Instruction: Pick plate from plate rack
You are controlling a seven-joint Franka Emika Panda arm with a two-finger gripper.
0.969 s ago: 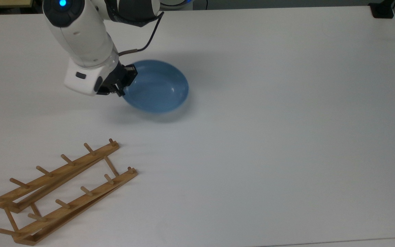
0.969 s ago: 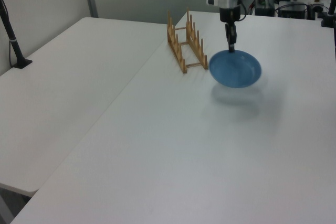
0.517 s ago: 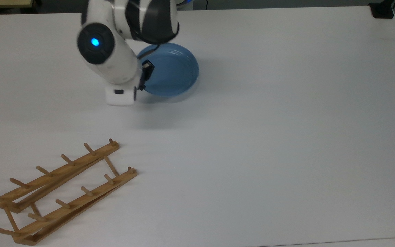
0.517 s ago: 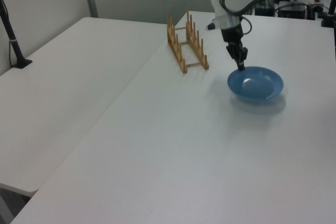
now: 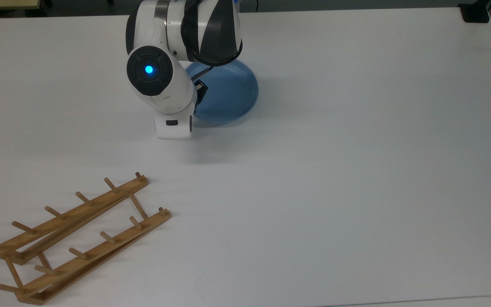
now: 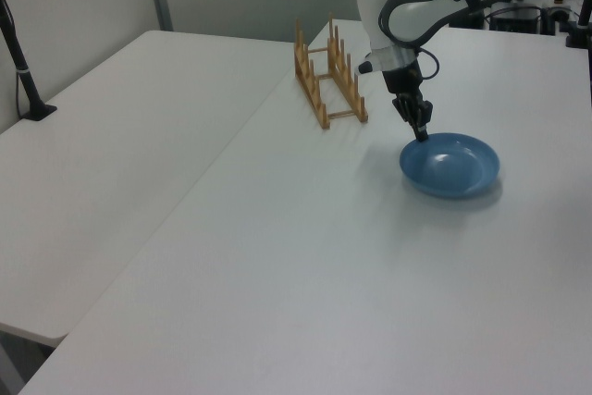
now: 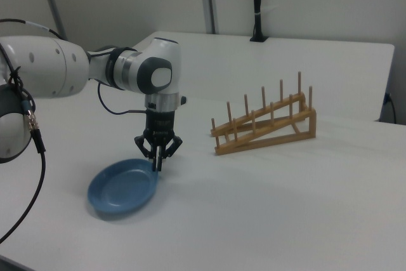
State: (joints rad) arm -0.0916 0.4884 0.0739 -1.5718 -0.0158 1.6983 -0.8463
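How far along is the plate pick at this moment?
Done: the plate is out of the rack, which stands empty, and is held tilted just over the table, well apart from it. In hand: the gripper is at the plate's rim on the rack side, fingers pinched together on the rim. Left: setting the plate down, letting go and backing the arm away, as far as I can judge.

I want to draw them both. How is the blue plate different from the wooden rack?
The plate is blue, round and shallow; the plate rack is light-brown wood, long, with two rails and rows of upright pegs. The plate is low and tilted, its gripped side raised, while the rack's pegs stand tall. The gripper is at the plate's rim; nothing touches the rack. The rack rests on the white table; the plate is held just over it.
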